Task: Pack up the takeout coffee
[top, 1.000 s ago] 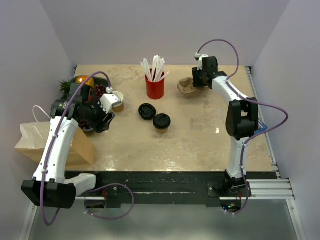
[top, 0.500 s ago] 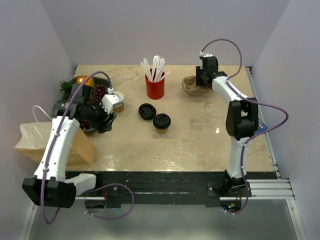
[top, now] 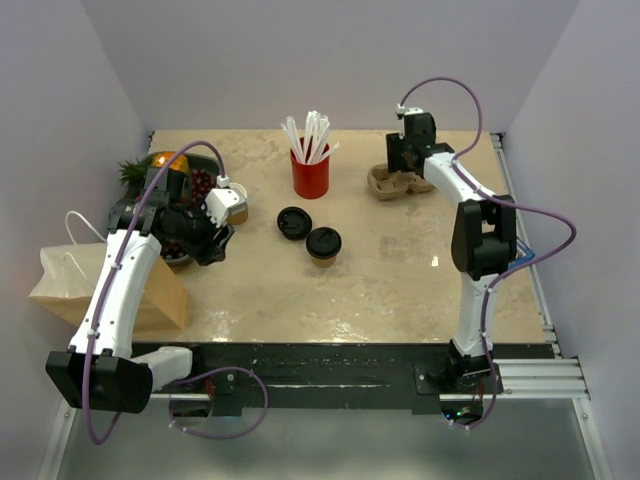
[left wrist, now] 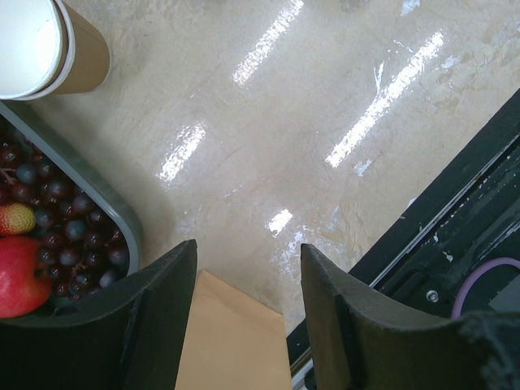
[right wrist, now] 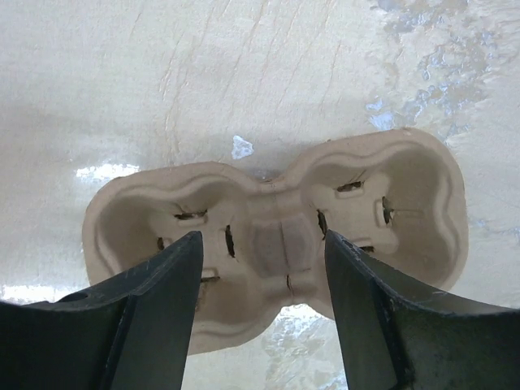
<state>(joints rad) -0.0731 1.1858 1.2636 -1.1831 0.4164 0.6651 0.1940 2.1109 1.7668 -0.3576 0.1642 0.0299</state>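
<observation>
Beige marble tabletop point(top: 400, 290) is carrying everything. The right gripper point(right wrist: 260, 244) is spreading its jaws wide over the middle of a pulp cup carrier point(right wrist: 406, 211) at 1 o'clock. The left gripper point(left wrist: 248, 252) is gaping empty beside a fruit tray point(left wrist: 130, 244) at 9 o'clock. The takeout coffee point(top: 323, 243) is standing upright at centre, well apart from both, with a loose lid point(top: 293, 222) at its 10 o'clock.

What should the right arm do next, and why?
Probably lift the right gripper clear of the cup carrier and head for the takeout coffee: the jaws stand open, holding nothing, the carrier's wells are empty, and the lidded cup stands mid-table.
</observation>
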